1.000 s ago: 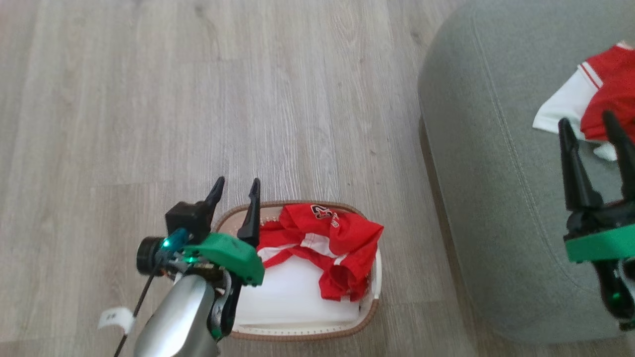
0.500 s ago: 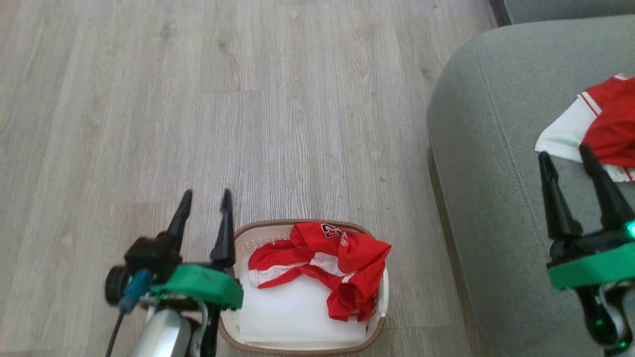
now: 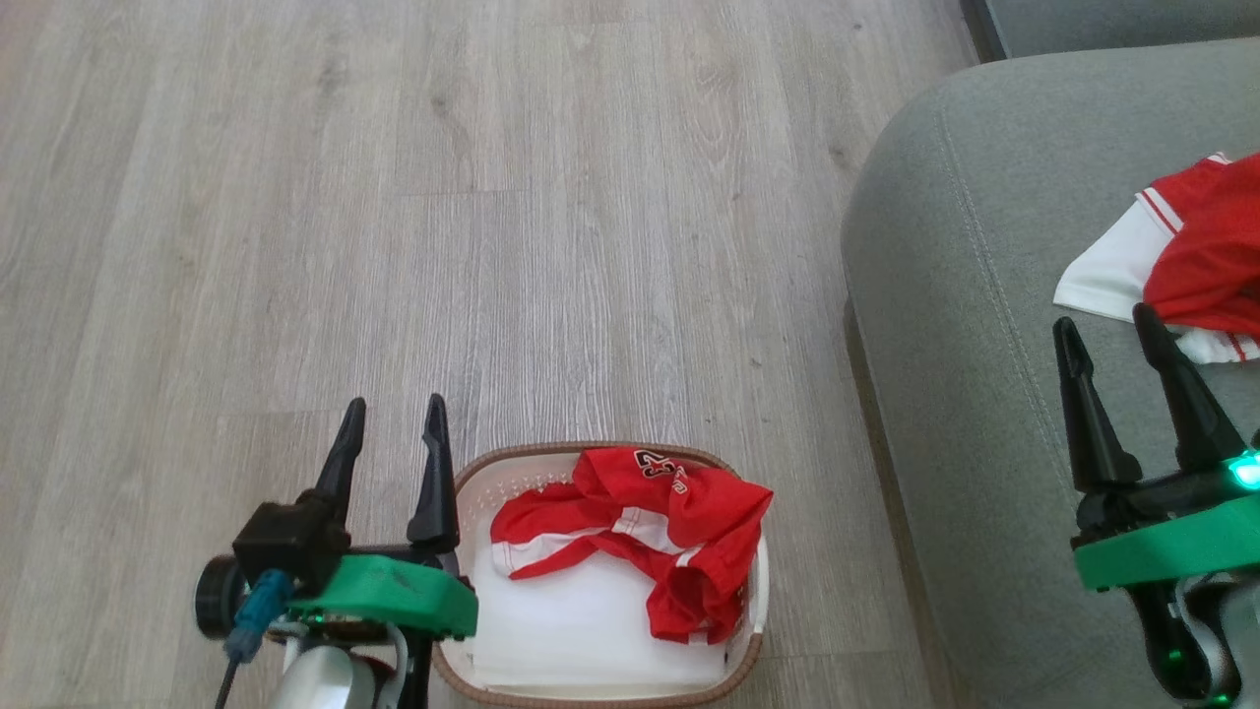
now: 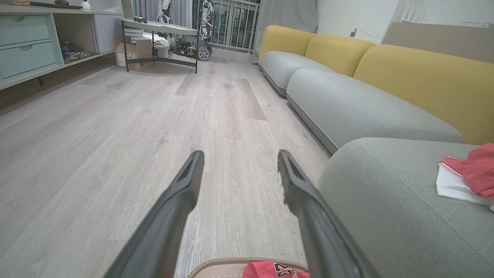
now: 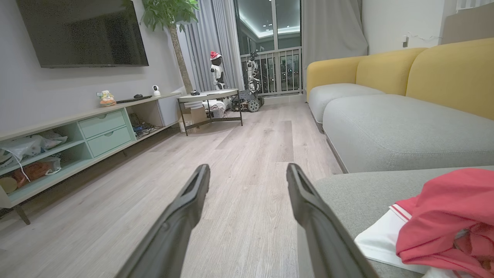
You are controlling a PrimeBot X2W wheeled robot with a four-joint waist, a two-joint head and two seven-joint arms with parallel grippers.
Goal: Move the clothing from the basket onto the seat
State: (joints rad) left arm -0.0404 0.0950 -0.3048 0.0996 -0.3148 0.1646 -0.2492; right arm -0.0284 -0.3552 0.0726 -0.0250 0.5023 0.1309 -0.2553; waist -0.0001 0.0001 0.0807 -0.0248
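Note:
The white basket (image 3: 463, 492) with a brown rim stands on the floor at the bottom middle of the head view. Red clothing (image 3: 679, 532) with a black number lies crumpled in it over white fabric; its edge shows in the left wrist view (image 4: 276, 269). More red and white clothing (image 3: 1196, 256) lies on the grey-green seat (image 3: 945, 295) at the right, also seen from both wrists (image 4: 469, 177) (image 5: 444, 216). My left gripper (image 3: 391, 409) is open and empty, just left of the basket. My right gripper (image 3: 1102, 325) is open and empty above the seat, near the clothing there.
Pale wooden floor (image 3: 394, 197) stretches ahead and to the left. The wrist views show a long sofa with yellow backs (image 4: 424, 73), a low cabinet with green drawers (image 5: 77, 131), a round side table (image 5: 210, 96) and a wall television (image 5: 81, 31).
The head view has shifted, so the basket sits lower in the picture. My left gripper has moved from over the basket's left rim to beside it. The right gripper hangs lower in view.

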